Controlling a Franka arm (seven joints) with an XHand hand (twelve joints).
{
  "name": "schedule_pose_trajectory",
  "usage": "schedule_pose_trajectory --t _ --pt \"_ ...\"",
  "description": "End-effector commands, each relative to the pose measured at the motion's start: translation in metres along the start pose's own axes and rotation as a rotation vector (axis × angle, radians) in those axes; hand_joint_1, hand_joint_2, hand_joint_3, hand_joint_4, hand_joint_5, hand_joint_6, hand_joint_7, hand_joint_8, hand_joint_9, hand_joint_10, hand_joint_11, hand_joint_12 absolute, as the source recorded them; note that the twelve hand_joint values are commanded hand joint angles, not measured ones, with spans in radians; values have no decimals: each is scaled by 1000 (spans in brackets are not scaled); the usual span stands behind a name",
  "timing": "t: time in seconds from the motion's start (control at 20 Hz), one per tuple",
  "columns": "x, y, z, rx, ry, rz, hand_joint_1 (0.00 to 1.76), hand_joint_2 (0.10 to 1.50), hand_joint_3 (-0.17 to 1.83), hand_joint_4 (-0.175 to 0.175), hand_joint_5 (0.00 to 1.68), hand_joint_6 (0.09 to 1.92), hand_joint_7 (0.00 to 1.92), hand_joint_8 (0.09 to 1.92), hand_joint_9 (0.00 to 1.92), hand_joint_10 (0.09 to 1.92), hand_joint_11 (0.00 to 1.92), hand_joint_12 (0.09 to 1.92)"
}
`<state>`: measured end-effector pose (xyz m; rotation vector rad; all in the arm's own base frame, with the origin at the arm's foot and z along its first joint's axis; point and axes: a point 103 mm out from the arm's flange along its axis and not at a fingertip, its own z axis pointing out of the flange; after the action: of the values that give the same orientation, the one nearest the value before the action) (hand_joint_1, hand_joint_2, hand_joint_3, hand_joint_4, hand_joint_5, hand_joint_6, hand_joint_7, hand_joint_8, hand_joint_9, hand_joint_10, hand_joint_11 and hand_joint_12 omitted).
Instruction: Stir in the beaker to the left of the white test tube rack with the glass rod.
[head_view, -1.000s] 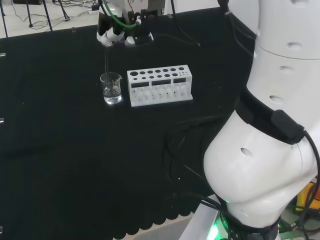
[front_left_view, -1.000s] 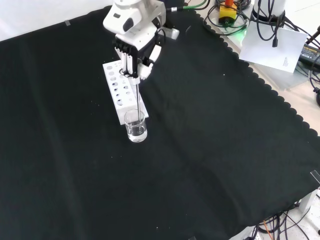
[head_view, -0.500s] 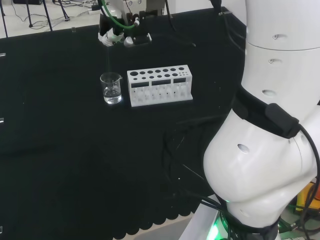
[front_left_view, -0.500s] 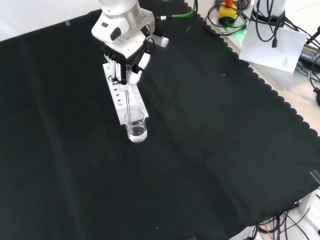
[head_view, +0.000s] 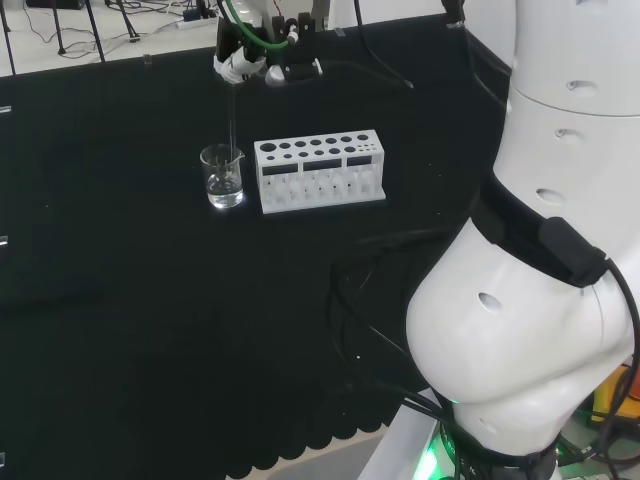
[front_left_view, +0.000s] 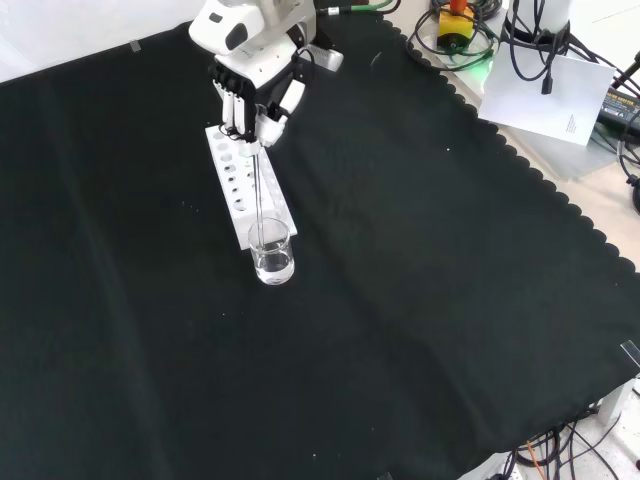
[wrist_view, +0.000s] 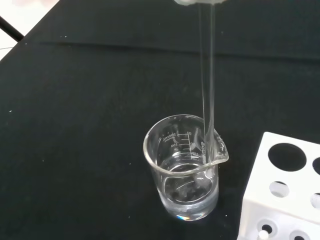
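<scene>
Head view: the black and white robot hand (head_view: 240, 62) sat at the far edge of the black cloth (head_view: 130, 300), fingers curled around the top of the thin clear glass rod (head_view: 232, 115). Rod hung nearly upright from the hand, lower end inside the small clear glass beaker (head_view: 222, 177). Beaker stood just left of the white plastic test tube rack (head_view: 319, 170), close beside it; could not tell if they touched.

Front view: hand (front_left_view: 250, 95) came in from the top, above the far end of the rack (front_left_view: 245, 188), fingers clamped on the rod (front_left_view: 260, 190). Rod ran down toward the viewer into the beaker (front_left_view: 272, 252), which stood at the rack's near end.

Wrist view: rod (wrist_view: 207, 90) entered the beaker (wrist_view: 185, 172) near the pouring lip. Beaker held a shallow layer of clear liquid. Corner of the rack (wrist_view: 282, 192) was just beside it.
</scene>
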<state>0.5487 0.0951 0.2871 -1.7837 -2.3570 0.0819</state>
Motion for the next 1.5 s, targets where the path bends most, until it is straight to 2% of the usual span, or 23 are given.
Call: schedule_pose_trajectory --t 0.05,0.3,0.45,0.55,0.8,1.0,1.25,1.3,1.35,1.4,1.5 --pt "19 -1 12 19 -12 -28 1313 1103 -175 -175 1377 87 1170 1033 1553 917 1650 534" --pt "28 10 14 25 0 -46 1313 1103 -175 -175 1378 87 1171 1031 1553 917 1651 533" --pt "34 18 14 38 -19 -66 1313 1103 -175 -175 1378 87 1171 1032 1553 917 1651 533" --pt "35 31 14 35 -23 -64 1313 1103 -175 -175 1378 87 1171 1031 1553 917 1650 533" --pt "21 40 12 21 -16 -41 1313 1103 -175 -175 1379 87 1171 1032 1553 917 1650 532" --pt "-1 35 9 30 -12 -13 1313 1102 -175 -175 1380 87 1171 1031 1553 917 1650 532" --pt "-12 20 5 23 -18 11 1313 1102 -175 -175 1380 87 1171 1031 1553 917 1650 532" --pt "-50 -5 17 0 40 14 1313 1102 -175 -175 1380 87 1171 1031 1553 918 1650 532" --pt "-65 -11 22 -10 57 17 1313 1102 -175 -175 1380 87 1172 1030 1553 918 1650 532" --pt "-51 -33 2 -12 38 13 1313 1102 -175 -175 1380 87 1172 1030 1553 917 1650 532" --pt "-24 -27 -7 7 -3 7 1313 1102 -175 -175 1381 87 1172 1030 1553 917 1650 531"
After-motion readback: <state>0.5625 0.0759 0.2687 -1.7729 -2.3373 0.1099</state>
